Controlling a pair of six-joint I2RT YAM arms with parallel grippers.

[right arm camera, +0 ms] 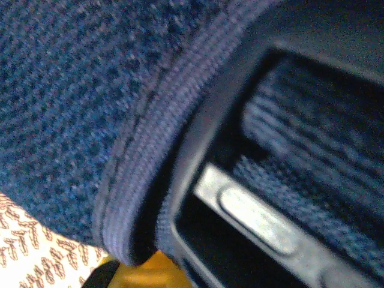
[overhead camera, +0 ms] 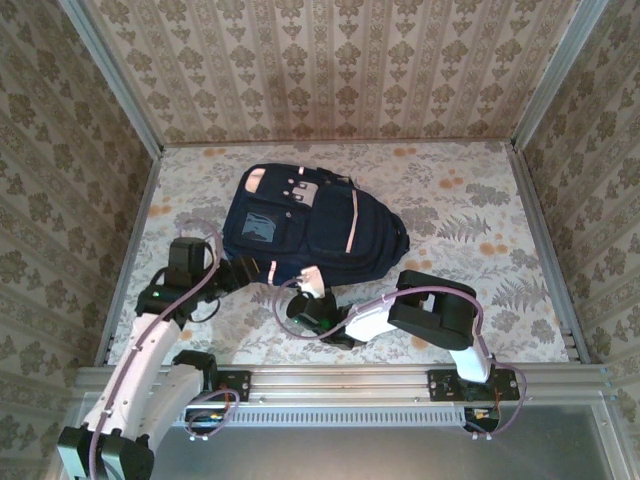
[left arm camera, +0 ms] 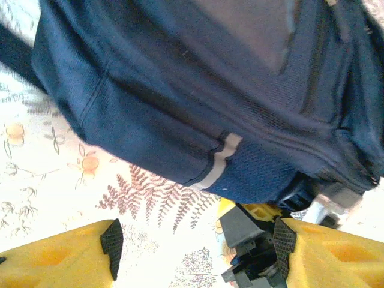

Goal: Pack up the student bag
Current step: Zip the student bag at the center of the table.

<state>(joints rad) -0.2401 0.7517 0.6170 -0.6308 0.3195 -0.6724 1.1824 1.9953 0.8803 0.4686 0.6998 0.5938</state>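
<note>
Right pincer [overhead camera: 312,287] tight against student bag [overhead camera: 300,225], left pincer [left arm camera: 198,243] wide.

The student bag [overhead camera: 300,225] lies flat on the desk [overhead camera: 470,200], a little left of centre. At its near-left corner sits the left claw [overhead camera: 262,272]. Just to the right, the right claw [overhead camera: 310,285] is pressed up against the bag's near edge.
</note>
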